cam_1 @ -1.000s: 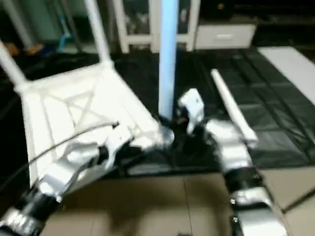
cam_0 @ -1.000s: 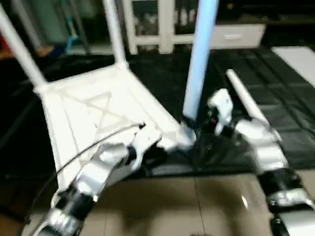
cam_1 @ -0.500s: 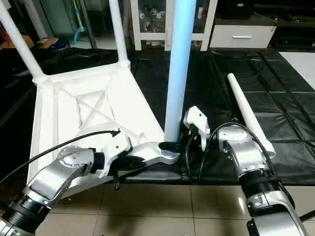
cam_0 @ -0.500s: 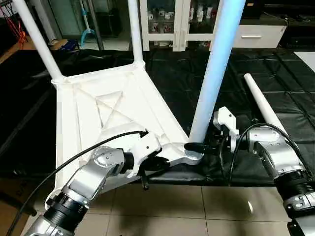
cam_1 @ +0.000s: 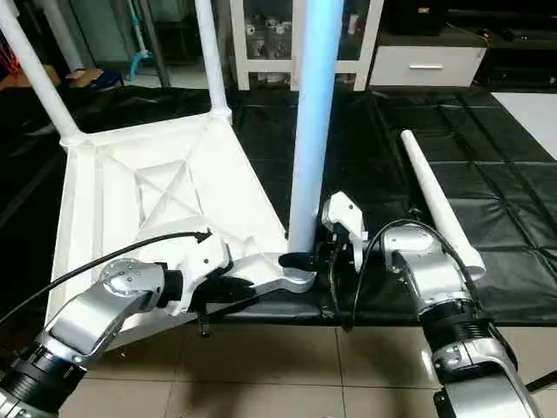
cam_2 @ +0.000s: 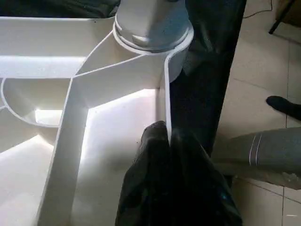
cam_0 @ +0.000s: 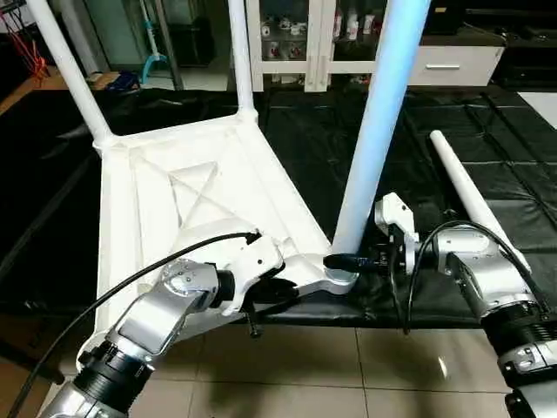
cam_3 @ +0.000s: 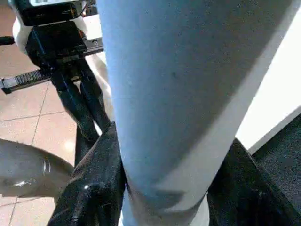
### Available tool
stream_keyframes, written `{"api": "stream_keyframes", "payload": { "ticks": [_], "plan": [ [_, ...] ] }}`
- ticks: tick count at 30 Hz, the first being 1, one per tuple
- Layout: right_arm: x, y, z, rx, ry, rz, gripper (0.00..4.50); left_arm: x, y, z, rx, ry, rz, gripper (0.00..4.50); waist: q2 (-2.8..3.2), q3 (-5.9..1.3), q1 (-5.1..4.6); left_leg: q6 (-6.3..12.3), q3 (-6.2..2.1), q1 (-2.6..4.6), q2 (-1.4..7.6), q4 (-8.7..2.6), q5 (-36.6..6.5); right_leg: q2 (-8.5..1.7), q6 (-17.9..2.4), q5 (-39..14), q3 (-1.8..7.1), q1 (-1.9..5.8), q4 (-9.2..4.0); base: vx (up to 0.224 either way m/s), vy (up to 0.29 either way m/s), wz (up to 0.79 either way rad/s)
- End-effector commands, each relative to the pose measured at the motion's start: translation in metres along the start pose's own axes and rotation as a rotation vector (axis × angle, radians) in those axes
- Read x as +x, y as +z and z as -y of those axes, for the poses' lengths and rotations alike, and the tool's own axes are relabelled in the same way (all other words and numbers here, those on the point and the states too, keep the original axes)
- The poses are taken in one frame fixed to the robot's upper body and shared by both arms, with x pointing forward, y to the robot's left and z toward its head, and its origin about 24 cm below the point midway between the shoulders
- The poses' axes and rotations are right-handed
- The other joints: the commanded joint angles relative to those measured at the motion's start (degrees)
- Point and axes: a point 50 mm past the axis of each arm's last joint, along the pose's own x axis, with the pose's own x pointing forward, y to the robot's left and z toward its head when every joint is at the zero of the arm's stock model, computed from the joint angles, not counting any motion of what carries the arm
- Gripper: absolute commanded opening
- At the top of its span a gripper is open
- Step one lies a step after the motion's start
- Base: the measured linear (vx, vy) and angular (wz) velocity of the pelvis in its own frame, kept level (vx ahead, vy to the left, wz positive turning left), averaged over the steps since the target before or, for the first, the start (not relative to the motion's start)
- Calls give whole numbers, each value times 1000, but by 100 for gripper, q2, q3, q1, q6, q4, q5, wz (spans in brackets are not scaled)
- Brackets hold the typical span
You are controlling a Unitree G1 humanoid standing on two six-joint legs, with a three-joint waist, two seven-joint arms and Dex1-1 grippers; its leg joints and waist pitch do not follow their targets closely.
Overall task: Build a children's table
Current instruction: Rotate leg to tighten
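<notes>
Both jaws are busy at the near corner of the tabletop [cam_0: 191,187]: my left gripper [cam_2: 165,141] is pinched shut on the thin edge rib just beside the corner socket [cam_2: 153,33], and my right gripper [cam_3: 164,155] has its fingers [cam_3: 96,160] closed around the base of the third leg [cam_0: 379,122], one on each side of the tube.

Progress check: the tabletop lies upside down, ribs up, and two legs [cam_0: 65,74] already stand in its far corners. Leg three is upright in the near socket; I'd guess it's seated or nearly so, but I can't tell how deep it sits. The fourth leg [cam_0: 474,205] lies loose, off to the tabletop's right, so that one's left, plus flipping the whole thing over.

Everything sits on a black quilted mat [cam_0: 513,148]; the tabletop's near edge hangs over onto beige tile floor [cam_0: 348,366]. Beyond the tabletop there's a white cabinet [cam_0: 305,39] with glass doors.
</notes>
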Motion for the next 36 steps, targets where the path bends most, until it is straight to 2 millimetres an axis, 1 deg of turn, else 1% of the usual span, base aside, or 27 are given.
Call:
{"api": "stream_keyframes", "payload": {
  "ticks": [1,2,3,5,6,7,8,9,10,13,14,15,16,17,19,20,21,23,26,27,30,31,32,33,34,35,36],
  "plan": [
    [-11,-6,14,32,-200,-21,192,7,-16,15,-40,-120,-63,0,-74,-353,-2,344,-66,107,168,-474,-1489,-27,-1300,-1440,57,203,-312,0,0,0],
    [-9,-9,19,59,-289,-9,191,9,-15,13,-42,-97,-60,0,-68,-346,-8,321,-65,110,167,-478,-1537,-25,-1288,-1500,59,192,-318,0,0,0],
    [-9,-9,19,59,-289,-9,190,9,-15,13,-42,-97,-60,0,-59,-325,-45,187,-87,94,155,-512,-1771,-31,-1170,-1863,53,197,-348,0,0,0],
    [-7,-12,23,93,-386,-1,189,13,-14,8,-46,-53,-62,0,-76,-314,-81,70,-100,114,152,-525,-2081,-22,-1034,-2180,48,166,-383,0,0,0],
    [-3,-17,28,127,-522,1,189,18,-11,1,-54,26,-66,0,-69,-302,-99,33,-97,129,152,-525,-2184,-17,-1001,-2279,56,139,-400,0,0,0],
    [2,-19,32,172,-643,19,188,25,-7,-10,-68,135,-66,0,-40,-265,-180,-171,-114,151,127,-542,-2476,-12,-842,-2705,44,93,-455,0,0,0],
    [4,-19,33,190,-672,30,188,27,-6,-13,-75,175,-64,0,-40,-265,-180,-171,-114,151,127,-542,-2476,-12,-842,-2705,44,93,-455,-61,3,-3],
    [4,-19,33,190,-672,30,188,27,-6,-13,-75,175,-64,0,-87,-303,-221,-224,-169,134,109,-546,-2668,-25,-623,-3022,-4,138,-485,-62,16,-8],
    [13,-19,33,198,-754,38,188,33,1,-23,-104,276,-42,0,-57,-296,-237,-211,-173,117,105,-549,-2698,-28,-585,-3042,-1,131,-490,-62,16,-8],
    [31,-14,33,201,-897,55,188,43,18,-41,-141,457,7,0,-58,-305,-327,-225,-174,156,59,-516,-2831,-8,-473,-3214,-42,63,-579,0,0,0],
    [34,-12,33,204,-910,64,188,44,20,-43,-140,472,14,0,-77,-323,-342,-201,-177,148,57,-516,-2798,-4,-466,-3197,-50,72,-587,0,0,0],
    [42,-8,33,214,-936,88,188,46,26,-46,-139,506,29,0,-68,-326,-364,-78,-184,101,59,-531,-2691,-23,-467,-3113,-55,96,-599,0,0,0],
    [48,-4,32,214,-949,106,188,49,31,-48,-139,521,39,0,-48,-327,-376,-57,-190,91,59,-536,-2663,-24,-483,-3054,-60,101,-599,0,0,0],
    [50,-2,32,214,-953,112,188,50,32,-49,-139,526,42,0,-57,-336,-394,-31,-205,58,69,-548,-2647,-23,-531,-2899,-79,134,-586,0,0,0],
    [59,6,30,201,-948,145,188,53,38,-50,-118,526,55,0,-63,-345,-387,26,-181,82,68,-533,-2631,-26,-614,-2731,-67,97,-594,0,0,0],
    [60,8,30,197,-944,155,188,54,39,-50,-113,520,57,0,-81,-349,-386,56,-169,79,70,-527,-2583,-27,-655,-2647,-58,96,-592,0,0,0],
    [60,10,31,195,-942,173,188,56,39,-48,-98,502,48,0,-139,-354,-375,141,-155,43,88,-531,-2395,-23,-762,-2379,-36,117,-552,0,0,0],
    [59,11,31,197,-946,181,188,56,37,-48,-91,496,41,0,-94,-357,-350,179,-152,35,97,-535,-2265,-32,-823,-2225,-24,133,-520,0,0,0],
    [54,13,33,185,-961,207,188,57,31,-46,-63,474,18,0,-120,-359,-324,267,-121,37,103,-523,-2087,-33,-915,-2052,-3,128,-500,0,0,0],
    [52,14,32,165,-947,220,244,57,29,-46,-55,462,12,0,-119,-364,-307,287,-115,33,103,-516,-2000,-39,-923,-2013,6,136,-491,0,0,0],
    [47,16,28,146,-929,259,258,57,28,-46,-29,447,15,0,-90,-369,-306,320,-107,22,106,-513,-1889,-35,-962,-1803,13,150,-469,0,0,0],
    [45,16,26,136,-924,262,264,58,29,-47,-17,443,17,0,-36,-376,-303,330,-104,31,105,-511,-1826,-27,-940,-1640,16,155,-466,0,0,0],
    [45,16,26,136,-924,262,274,58,29,-47,-17,443,17,0,-59,-374,-311,345,-108,20,104,-514,-1786,-19,-948,-1555,14,163,-457,0,0,0],
    [42,16,23,118,-924,267,286,58,31,-48,-2,441,21,0,-16,-394,-308,381,-109,24,103,-511,-1679,-23,-1012,-1419,11,187,-424,0,0,0],
    [41,16,22,111,-924,270,292,58,33,-49,8,440,24,0,-43,-382,-306,397,-91,35,100,-504,-1693,-11,-989,-1436,16,165,-460,0,0,0],
    [39,16,19,106,-923,275,298,58,35,-51,23,443,28,0,-30,-396,-309,407,-89,48,98,-492,-1669,-10,-1030,-1347,22,165,-451,0,0,0],
    [37,15,17,101,-926,278,313,57,37,-53,31,450,33,0,-29,-399,-301,427,-96,23,95,-494,-1597,-18,-1031,-1293,22,188,-438,0,0,0]
  ]
}}
